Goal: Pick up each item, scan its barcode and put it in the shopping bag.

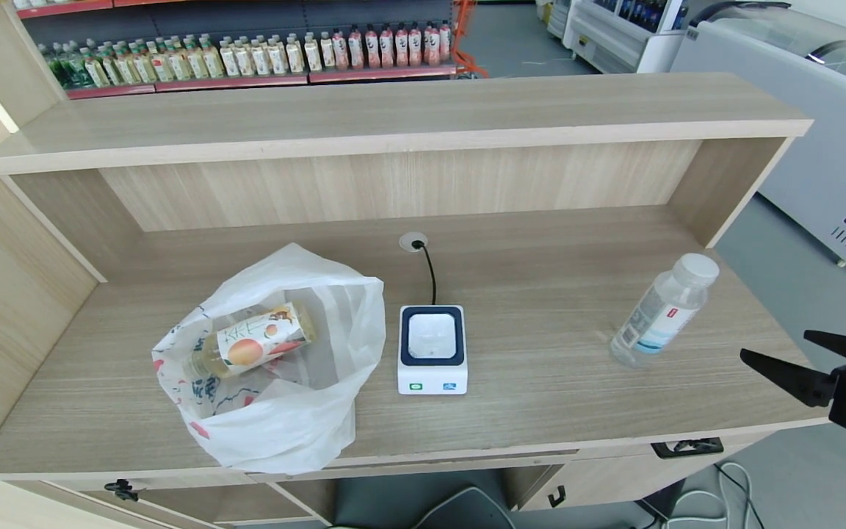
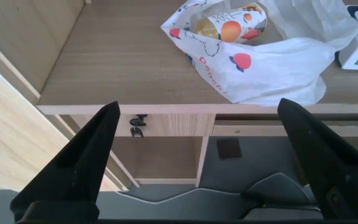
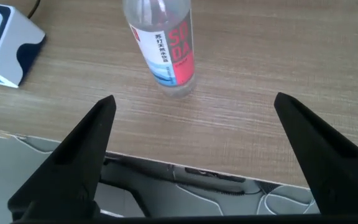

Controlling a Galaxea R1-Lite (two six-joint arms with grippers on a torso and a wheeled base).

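Two bottles are sitting on the bench point(image 1: 540, 294), w/ the scanner point(image 1: 432, 349) lying flat between them, window facing up. A black cable point(image 1: 430, 272) is running from the scanner's back edge to a round grommet point(image 1: 413, 241) behind it.

Left of the scanner, just beside it, the white shopping bag point(image 1: 283, 367) is lying slumped w/ its mouth gaping open. A tea bottle point(image 1: 258, 339) w/ an orange-fruit label is lying on its side inside the bag, cap end pointing away from the scanner.

Right of the scanner, well apart from it, the clear water bottle point(image 1: 662, 310) is standing on its base, white cap on, label w/ red and blue print. Nothing is touching it.

The right claw point(image 1: 774, 344) is hanging farther right of the scanner than the water bottle, near the bench's front-right corner. Its black fingers are spread wide, gripping nothing, pointing toward the bottle w/ a gap between.

The left claw point(image 2: 197, 109) is hanging on the bag's side of the scanner, out past the bench's front edge and lower than the top. Its fingers are also spread wide, holding nothing, apart from the bag.
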